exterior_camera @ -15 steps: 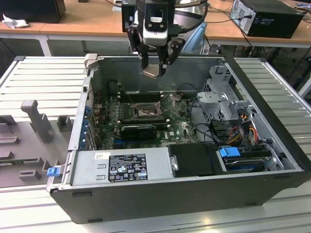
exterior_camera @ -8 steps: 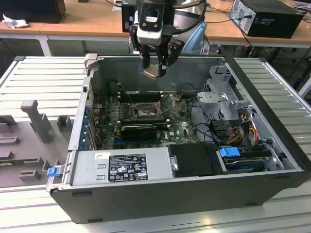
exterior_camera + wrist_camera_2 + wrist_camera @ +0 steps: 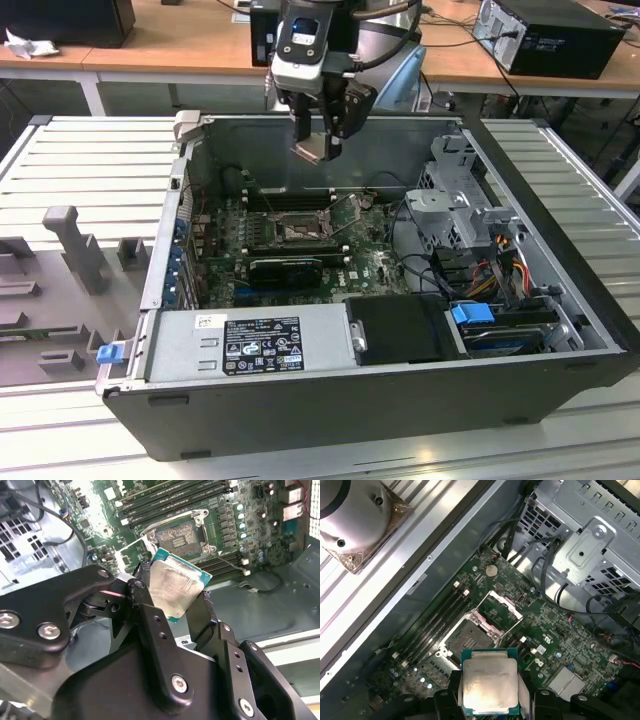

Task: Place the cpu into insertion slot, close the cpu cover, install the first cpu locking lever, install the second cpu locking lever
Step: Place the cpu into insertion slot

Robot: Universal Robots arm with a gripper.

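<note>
holds the cpu (image 3: pixel 175 587) pinched edgewise in the closed claw (image 3: pixel 320 148), well above the insertion slot (image 3: pixel 298 232) lying open at 6 o'clock from it in the exterior view, beside the raised cpu cover (image 3: pixel 506 603); risks bending pins if lowered skewed or off-centre, or slipping free.

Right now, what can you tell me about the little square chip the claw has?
The cpu is a flat square chip: a pale, smudged silvery metal face on a thin green-edged base. The claw pinches it by two opposite edges, tilted, in the air above the green board, not yet in the insertion slot.
</note>
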